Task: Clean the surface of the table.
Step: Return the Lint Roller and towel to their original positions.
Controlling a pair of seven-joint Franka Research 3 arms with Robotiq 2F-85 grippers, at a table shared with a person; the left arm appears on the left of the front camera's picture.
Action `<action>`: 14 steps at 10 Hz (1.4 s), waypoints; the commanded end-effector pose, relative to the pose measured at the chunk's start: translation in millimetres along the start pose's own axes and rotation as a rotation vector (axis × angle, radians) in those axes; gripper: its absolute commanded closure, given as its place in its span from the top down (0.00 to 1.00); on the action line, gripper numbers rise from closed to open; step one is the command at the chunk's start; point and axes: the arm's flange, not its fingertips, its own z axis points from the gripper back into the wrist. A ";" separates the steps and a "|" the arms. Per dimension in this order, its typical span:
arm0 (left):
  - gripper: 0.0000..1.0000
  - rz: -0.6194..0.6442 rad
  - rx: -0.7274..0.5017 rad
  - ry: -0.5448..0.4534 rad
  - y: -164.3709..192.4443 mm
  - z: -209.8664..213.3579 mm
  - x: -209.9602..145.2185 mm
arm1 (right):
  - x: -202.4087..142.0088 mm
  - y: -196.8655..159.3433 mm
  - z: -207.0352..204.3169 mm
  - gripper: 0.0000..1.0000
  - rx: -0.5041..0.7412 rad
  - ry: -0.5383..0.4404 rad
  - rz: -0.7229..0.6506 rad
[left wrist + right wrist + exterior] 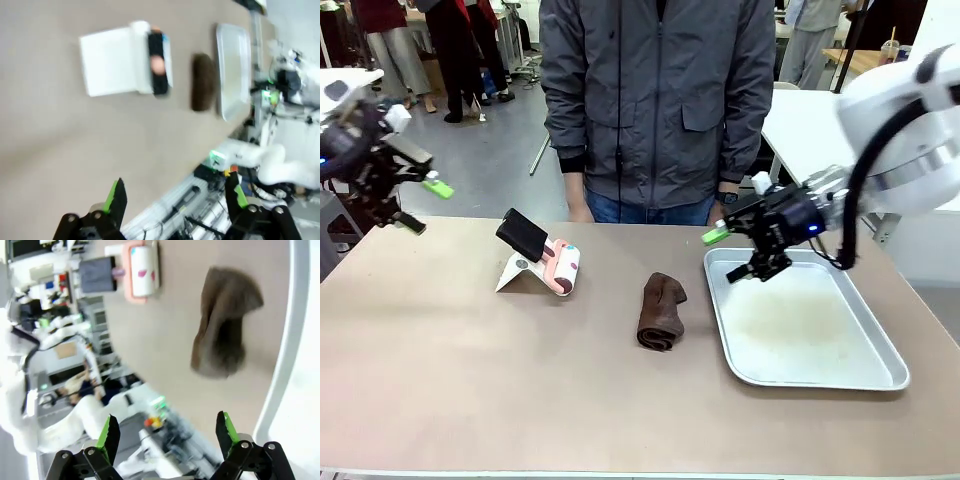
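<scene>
**Both Grippers Poised Empty Above Bench, Cloth Waiting at Centre**

Front view: seen across the brown bench (440, 370), with a person standing at the far edge. Left gripper (415, 205) raised off the far left corner, fingers spread wide and holding nothing. Right gripper (740, 255) hovering over the far-left corner of the metal tray (880, 375), fingers likewise apart and empty. Between them, a crumpled brown cloth (662, 310) lying just left of the tray, its long axis running from the person toward the robot. Farther left, a lint roller (560, 268) resting on a white stand (515, 275). Right gripper judged much the nearer to the cloth, which lies a short reach down and to its left.

Left wrist view: fingers (116, 197) parted wide at the bottom edge, nothing between them. Bench surface beyond, carrying stand, roller, cloth (203, 82) and tray (232, 70) in a row, all well apart from the fingers.

Right wrist view: fingers (111, 432) open, empty. Cloth (225, 322) ahead and slightly to one side, beside the tray rim (285, 340); roller (142, 270) farther off.
</scene>
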 end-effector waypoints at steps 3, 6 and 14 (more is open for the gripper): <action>1.00 -0.058 -0.289 -0.034 53.5 -5.1 -66.6 | -34.0 -30.7 69.8 1.00 0.305 0.129 -0.102; 1.00 -0.128 -0.599 -0.108 84.1 -12.2 -82.0 | -61.5 -51.6 93.5 1.00 0.408 0.024 -0.117; 1.00 -0.081 -0.462 -0.065 79.1 -13.4 -89.5 | -45.3 -43.1 89.8 1.00 0.341 0.131 -0.124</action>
